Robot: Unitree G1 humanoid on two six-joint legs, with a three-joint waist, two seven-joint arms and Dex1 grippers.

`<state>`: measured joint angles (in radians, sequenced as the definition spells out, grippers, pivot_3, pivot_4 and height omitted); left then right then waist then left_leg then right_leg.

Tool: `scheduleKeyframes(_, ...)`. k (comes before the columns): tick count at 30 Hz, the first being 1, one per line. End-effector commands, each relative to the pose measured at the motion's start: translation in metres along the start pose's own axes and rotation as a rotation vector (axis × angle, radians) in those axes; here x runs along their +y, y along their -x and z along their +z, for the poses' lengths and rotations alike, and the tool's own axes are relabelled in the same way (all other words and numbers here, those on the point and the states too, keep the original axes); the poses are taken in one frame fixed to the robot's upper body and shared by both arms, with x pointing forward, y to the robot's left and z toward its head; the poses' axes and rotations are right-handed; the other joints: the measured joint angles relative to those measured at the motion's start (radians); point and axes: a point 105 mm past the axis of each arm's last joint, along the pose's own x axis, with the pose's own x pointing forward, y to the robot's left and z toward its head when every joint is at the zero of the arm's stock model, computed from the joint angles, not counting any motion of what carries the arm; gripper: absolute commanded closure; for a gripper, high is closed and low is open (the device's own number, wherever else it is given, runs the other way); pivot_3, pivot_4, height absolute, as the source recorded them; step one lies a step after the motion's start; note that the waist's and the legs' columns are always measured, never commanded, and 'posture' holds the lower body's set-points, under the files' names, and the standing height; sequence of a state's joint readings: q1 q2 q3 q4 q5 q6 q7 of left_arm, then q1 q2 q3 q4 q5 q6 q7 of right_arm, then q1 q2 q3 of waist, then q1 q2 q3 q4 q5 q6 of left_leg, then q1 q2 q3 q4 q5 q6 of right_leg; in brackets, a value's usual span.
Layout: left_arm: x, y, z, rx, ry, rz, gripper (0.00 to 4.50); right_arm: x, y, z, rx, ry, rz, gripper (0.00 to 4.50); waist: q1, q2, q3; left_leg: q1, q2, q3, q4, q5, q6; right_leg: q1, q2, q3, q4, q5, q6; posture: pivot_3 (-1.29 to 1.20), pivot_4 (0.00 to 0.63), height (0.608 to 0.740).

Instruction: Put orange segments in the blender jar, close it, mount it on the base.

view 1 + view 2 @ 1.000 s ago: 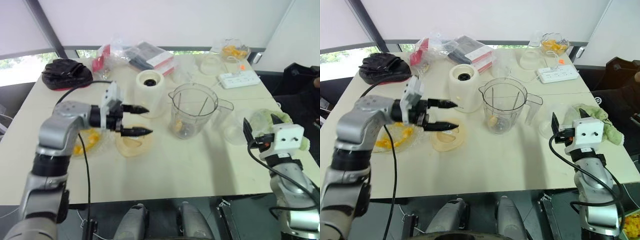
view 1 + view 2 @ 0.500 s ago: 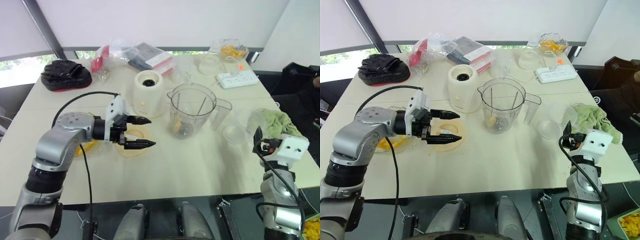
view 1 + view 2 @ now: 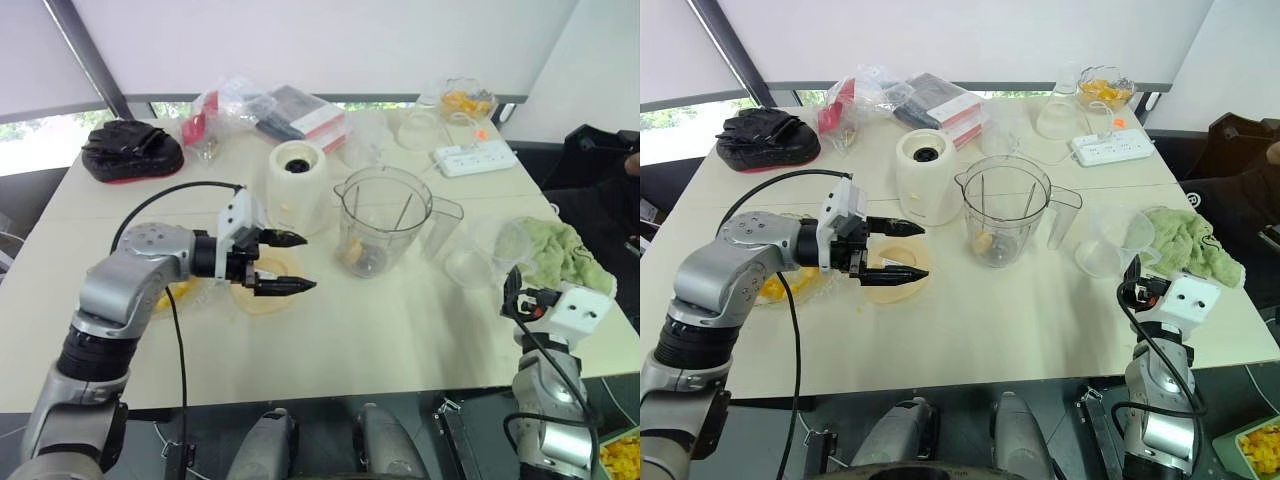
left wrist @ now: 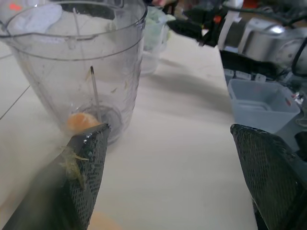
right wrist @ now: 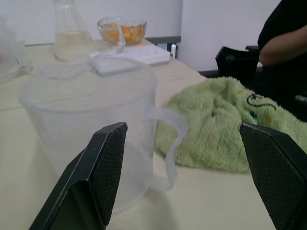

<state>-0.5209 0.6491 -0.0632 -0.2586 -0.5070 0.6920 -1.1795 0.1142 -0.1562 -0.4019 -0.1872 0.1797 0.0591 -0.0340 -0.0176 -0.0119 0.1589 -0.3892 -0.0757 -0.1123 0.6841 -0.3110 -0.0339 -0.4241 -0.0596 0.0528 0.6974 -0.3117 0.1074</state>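
Left wrist view: wide, empty left fingers [image 4: 86,158] frame the blender jar [image 4: 76,62] just beyond.

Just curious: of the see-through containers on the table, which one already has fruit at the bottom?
The blender jar in the middle, beside the base; an orange segment lies by its blades.

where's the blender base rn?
Head views: the base stands mid-table, just to the robot's left of the blender jar, behind the open left tool.
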Motion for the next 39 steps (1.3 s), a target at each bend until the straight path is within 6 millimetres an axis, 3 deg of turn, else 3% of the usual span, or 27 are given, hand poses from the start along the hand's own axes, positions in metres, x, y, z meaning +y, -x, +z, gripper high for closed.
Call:
scheduleKeyframes(1,-0.007,0.006,0.016,-0.025,-0.042,-0.037,0.32,-0.006,-0.001,0.010,-0.047,0.002,-0.025,0.64,-0.001,0.000,0.000,0.000,0.000,0.000,0.000,0.000,0.000,0.000,0.000,0.000,0.000,0.000,0.000,0.00,0.150,0.740)
scheduleKeyframes(7,-0.008,0.006,0.018,-0.030,-0.039,-0.037,0.32,-0.009,-0.003,0.002,-0.024,0.017,-0.030,0.64,0.000,0.000,0.000,0.000,0.000,0.000,0.000,0.000,0.000,0.000,0.000,0.000,0.000,0.000,0.000,0.00,0.150,0.740)
scheduleKeyframes(17,-0.006,0.008,0.016,-0.011,-0.053,-0.012,0.32,-0.020,-0.024,-0.001,-0.018,0.034,-0.034,0.64,-0.001,0.001,0.000,0.000,0.000,0.000,0.000,0.000,0.000,0.000,0.000,0.000,0.000,0.000,0.000,0.00,0.150,0.740)
scheduleKeyframes(28,-0.006,0.010,0.014,-0.001,-0.060,0.018,0.32,-0.016,-0.046,0.001,-0.032,0.031,-0.022,0.64,-0.002,0.001,0.000,0.000,0.000,0.000,0.000,0.000,0.000,0.000,0.000,0.000,0.000,0.000,0.000,0.00,0.150,0.740)
scheduleKeyframes(36,-0.006,0.010,0.014,0.001,-0.065,0.030,0.32,-0.014,-0.051,-0.001,-0.036,0.033,-0.017,0.64,-0.002,0.001,0.000,0.000,0.000,0.000,-0.001,0.000,0.000,0.000,0.000,0.000,0.000,0.000,0.000,0.00,0.150,0.740)
scheduleKeyframes(39,-0.006,0.010,0.013,0.002,-0.066,0.035,0.27,-0.014,-0.052,-0.001,-0.036,0.036,-0.016,2.01,-0.002,0.001,0.000,0.000,0.000,0.000,-0.001,0.000,0.000,0.000,0.000,0.000,0.000,0.000,0.000,0.00,0.150,0.740)
